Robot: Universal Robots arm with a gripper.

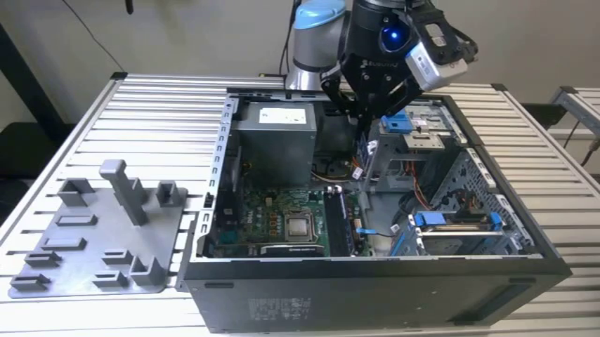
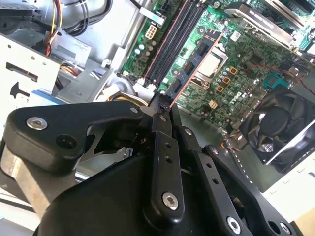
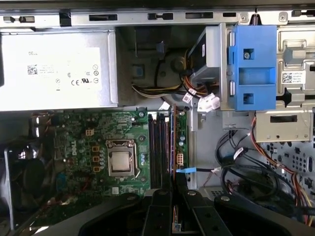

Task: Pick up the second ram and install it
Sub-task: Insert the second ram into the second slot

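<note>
1. A slatted metal table (image 1: 94, 126) carries an open computer case (image 1: 375, 288). A grey fixture tray (image 1: 94, 239) lies on the exterior view's left.
2. The gripper (image 1: 361, 123) hangs over the far part of the case. It is just to the exterior view's right of the grey power supply (image 1: 274, 133).
3. Its fingers are drawn in narrow and clamp the flat faces of the second ram (image 2: 197, 58). The visible length of the stick runs out beyond the fingertips, seen almost edge-on.
4. The stick is off the tray and inside the case, above the motherboard (image 3: 98, 128). It runs roughly parallel to the black memory slots (image 3: 157, 147) and close beside them. It looks not yet seated, though the height above the slots cannot be told.
5. The stick should handle as light, thin and stiff, but fragile.
   - The chips and the contact edge are better left untouched.
   - The flat faces, where the fingers now sit, seem the sensible hold.
   - With so much of the stick standing clear of the fingers, it could tilt in the grip if it meets a slot unevenly.
</note>
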